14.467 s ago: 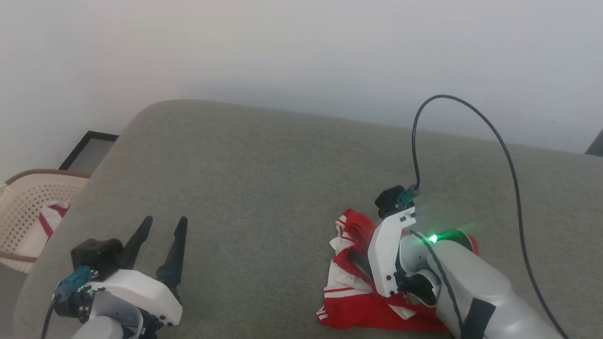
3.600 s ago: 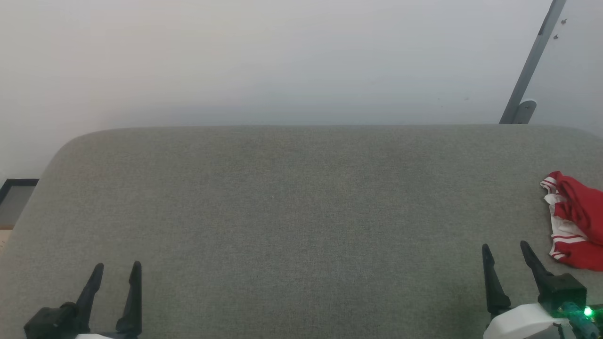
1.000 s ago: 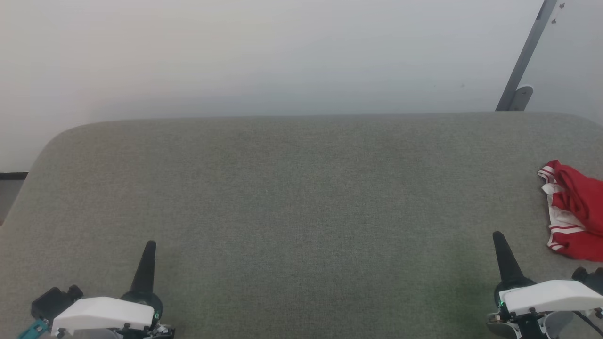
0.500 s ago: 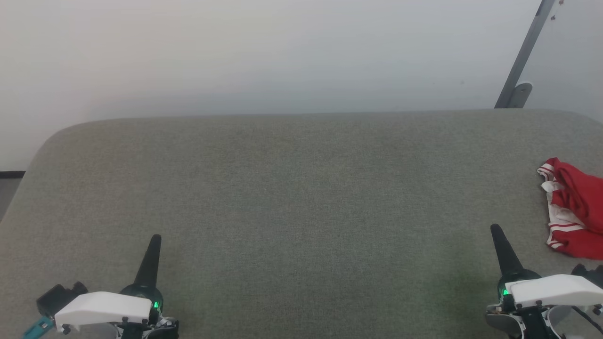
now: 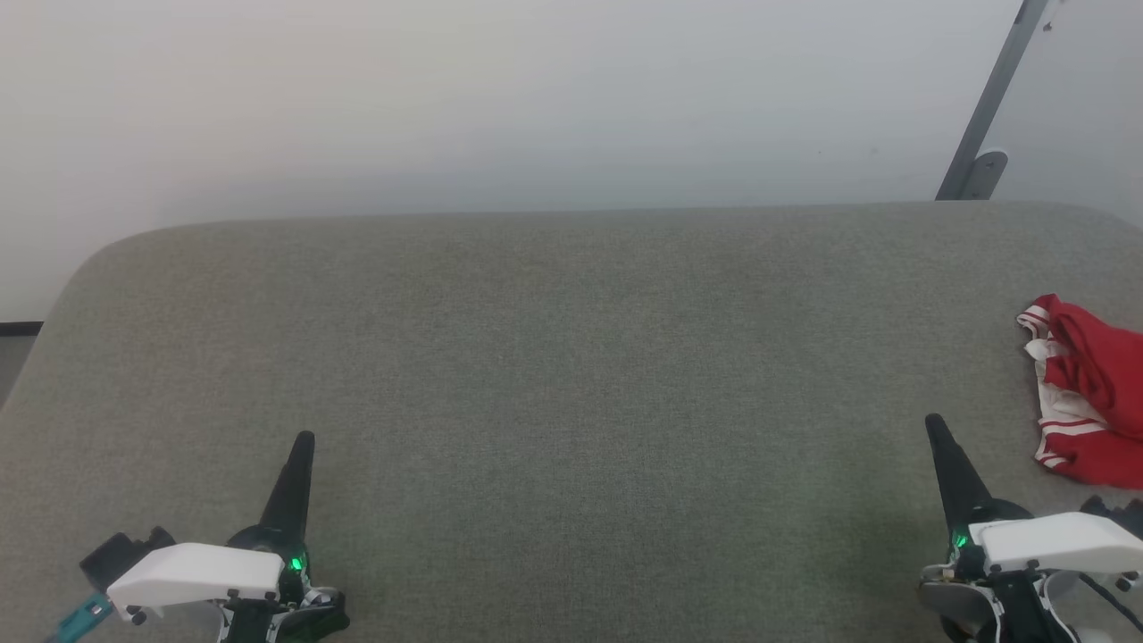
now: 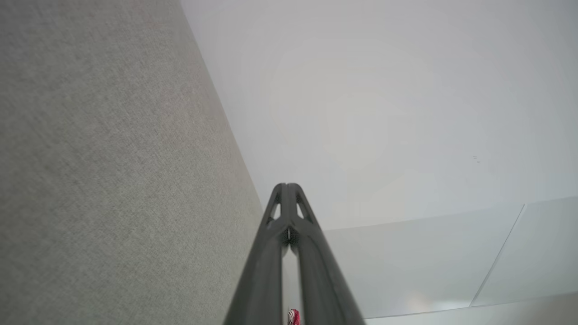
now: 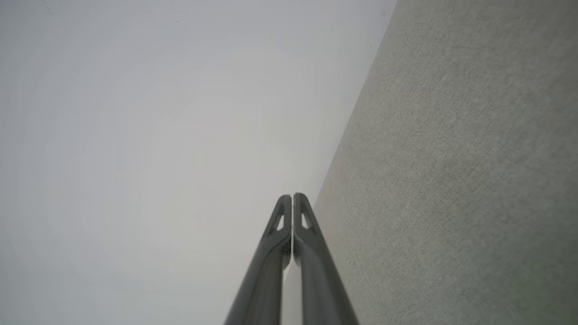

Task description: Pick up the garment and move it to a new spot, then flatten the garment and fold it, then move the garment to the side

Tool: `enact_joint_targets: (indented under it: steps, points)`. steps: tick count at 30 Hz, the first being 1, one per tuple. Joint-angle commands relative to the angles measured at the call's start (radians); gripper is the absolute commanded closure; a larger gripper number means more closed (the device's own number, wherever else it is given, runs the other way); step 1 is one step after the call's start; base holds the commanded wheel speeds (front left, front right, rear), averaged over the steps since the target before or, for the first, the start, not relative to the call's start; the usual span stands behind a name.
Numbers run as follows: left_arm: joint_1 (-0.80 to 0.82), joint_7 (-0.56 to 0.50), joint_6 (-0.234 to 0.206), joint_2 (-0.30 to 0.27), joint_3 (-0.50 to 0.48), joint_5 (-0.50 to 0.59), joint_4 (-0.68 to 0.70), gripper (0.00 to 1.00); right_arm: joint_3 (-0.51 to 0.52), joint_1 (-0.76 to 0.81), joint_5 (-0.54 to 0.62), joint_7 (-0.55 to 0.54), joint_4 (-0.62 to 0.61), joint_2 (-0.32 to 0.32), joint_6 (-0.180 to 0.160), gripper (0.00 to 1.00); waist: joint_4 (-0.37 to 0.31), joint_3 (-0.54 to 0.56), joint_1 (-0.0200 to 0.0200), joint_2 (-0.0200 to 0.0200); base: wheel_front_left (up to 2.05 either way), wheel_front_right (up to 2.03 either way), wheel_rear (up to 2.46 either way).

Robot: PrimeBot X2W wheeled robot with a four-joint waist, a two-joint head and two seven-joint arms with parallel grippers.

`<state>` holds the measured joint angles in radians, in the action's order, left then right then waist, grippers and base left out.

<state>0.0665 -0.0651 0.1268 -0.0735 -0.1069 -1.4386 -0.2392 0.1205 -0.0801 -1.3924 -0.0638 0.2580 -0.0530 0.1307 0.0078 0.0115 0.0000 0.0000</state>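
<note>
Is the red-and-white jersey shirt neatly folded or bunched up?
Bunched: the red-and-white jersey shirt lies in rumpled ridges on the grey fabric surface.

Head cam high, fwd-down over grey cushion [image 5: 571,357], wrist cams skim it close, facing wall [image 5: 536,89]

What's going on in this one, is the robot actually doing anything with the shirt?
Nothing is being handled right now. The left gripper and right gripper are both shut and empty, low at the near side of the grey cushioned surface. The garment lies bunched up at the surface's far right, beyond the right gripper and apart from it. It looks crumpled rather than flattened or neatly folded.
</note>
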Motion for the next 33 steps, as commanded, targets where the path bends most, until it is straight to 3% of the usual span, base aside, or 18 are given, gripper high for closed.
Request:
enact_joint_targets:
  steps: [1, 21, 33]
  points:
    - [0.022, -0.006, 0.005, 0.002, -0.006, -0.024, 0.002, 1.0, -0.003, -0.016, -0.026, -0.007, -0.012, 0.003, 0.0, 1.0, 0.0, -0.001, 0.0, 0.0, 0.0, 0.0, 0.0]
    - [0.045, -0.044, 0.006, 0.021, -0.009, -0.15, -0.005, 1.0, -0.006, -0.031, -0.188, -0.046, -0.015, 0.004, 0.0, 1.0, -0.006, -0.012, 0.0, 0.0, 0.0, 0.0, 0.0]
    - [0.049, -0.053, 0.006, 0.026, -0.009, -0.176, -0.007, 1.0, -0.006, -0.032, -0.222, -0.054, -0.016, 0.005, 0.0, 1.0, -0.008, -0.015, 0.0, 0.0, 0.0, 0.0, 0.0]
